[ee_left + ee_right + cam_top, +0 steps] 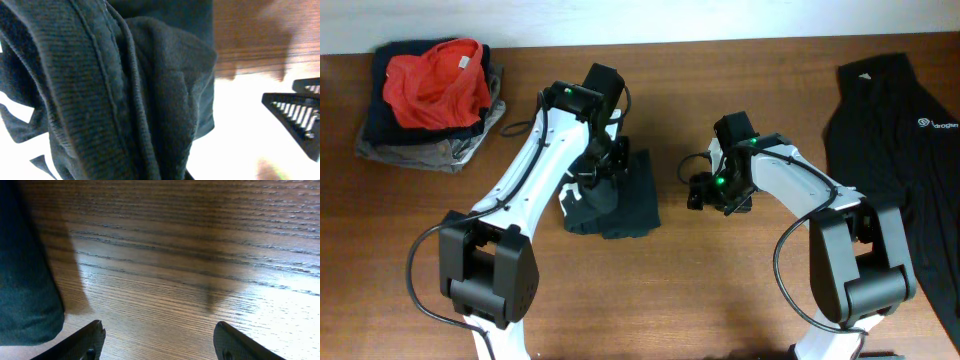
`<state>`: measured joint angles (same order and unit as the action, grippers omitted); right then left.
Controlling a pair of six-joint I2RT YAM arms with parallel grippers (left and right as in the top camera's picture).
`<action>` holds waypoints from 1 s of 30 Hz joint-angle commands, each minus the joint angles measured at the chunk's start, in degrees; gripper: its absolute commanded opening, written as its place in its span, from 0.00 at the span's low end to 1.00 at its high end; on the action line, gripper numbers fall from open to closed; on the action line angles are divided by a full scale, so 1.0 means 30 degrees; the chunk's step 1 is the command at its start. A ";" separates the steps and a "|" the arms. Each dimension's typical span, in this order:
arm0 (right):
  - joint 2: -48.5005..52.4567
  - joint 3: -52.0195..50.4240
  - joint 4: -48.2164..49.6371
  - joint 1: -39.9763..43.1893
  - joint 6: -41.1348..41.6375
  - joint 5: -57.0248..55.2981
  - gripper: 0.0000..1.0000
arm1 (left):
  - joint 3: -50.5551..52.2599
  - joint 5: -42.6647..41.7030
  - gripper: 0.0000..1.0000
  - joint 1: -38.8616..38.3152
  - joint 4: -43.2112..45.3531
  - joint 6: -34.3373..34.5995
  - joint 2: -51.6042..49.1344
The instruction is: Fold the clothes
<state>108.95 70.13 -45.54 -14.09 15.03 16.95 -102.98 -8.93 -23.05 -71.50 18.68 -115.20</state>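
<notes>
Brown wood-grain desk (720, 290); room out of frame. Folded black shirt (630, 200) lies mid-desk. Left pincer (598, 168) is clamped on its left part, fingers buried in cloth. Right pincer (160, 326) stands just right of it, agape, empty. Second black shirt (890, 140) lies far right, cut off by the frame.

Illegible white logo (932, 123) on black shirt (880, 150)

I see a brown wood-grain table (700, 300) filling the overhead view, with a pale strip (740, 18) behind its far edge. Bright glare (150, 305) on the grain in the right wrist view.
</notes>
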 commanded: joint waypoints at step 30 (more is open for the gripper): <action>-0.0539 0.1406 -0.1880 0.1610 0.0066 0.1676 0.74 | -0.1559 0.0976 0.77 -0.0080 -0.1027 0.0328 0.0962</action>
<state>108.95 70.89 -49.60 -12.27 15.03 20.45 -104.71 -9.98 -26.28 -73.28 19.92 -115.18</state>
